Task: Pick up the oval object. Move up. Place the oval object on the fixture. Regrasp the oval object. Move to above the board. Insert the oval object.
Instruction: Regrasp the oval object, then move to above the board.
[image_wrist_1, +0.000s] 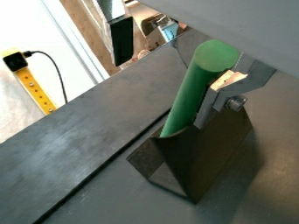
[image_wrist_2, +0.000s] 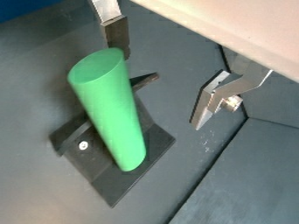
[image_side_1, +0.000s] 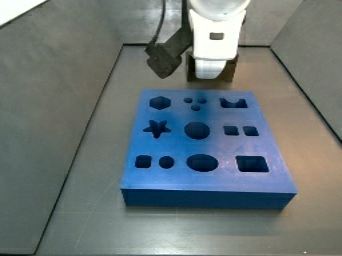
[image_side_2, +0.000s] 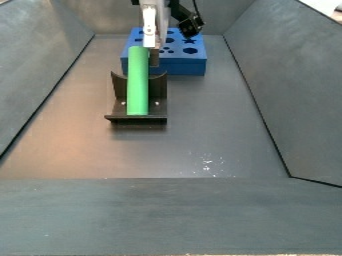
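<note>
The claw (image_wrist_2: 162, 68) hangs released, its fingers (image_wrist_2: 114, 26) wide apart either side of the oval object's (image_wrist_2: 108, 107) top, which leans on the fixture (image_side_2: 138, 105) below.

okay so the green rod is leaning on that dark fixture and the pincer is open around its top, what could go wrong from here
1. The green rod leans tilted on the fixture, unheld. A finger nudging it while closing could tip it off.
2. The open pincer sits near the rod's top end, so a grip there may let it swing or slip.
3. The blue board lies right behind the fixture in a side view; a low carry could clip its edge.
</note>
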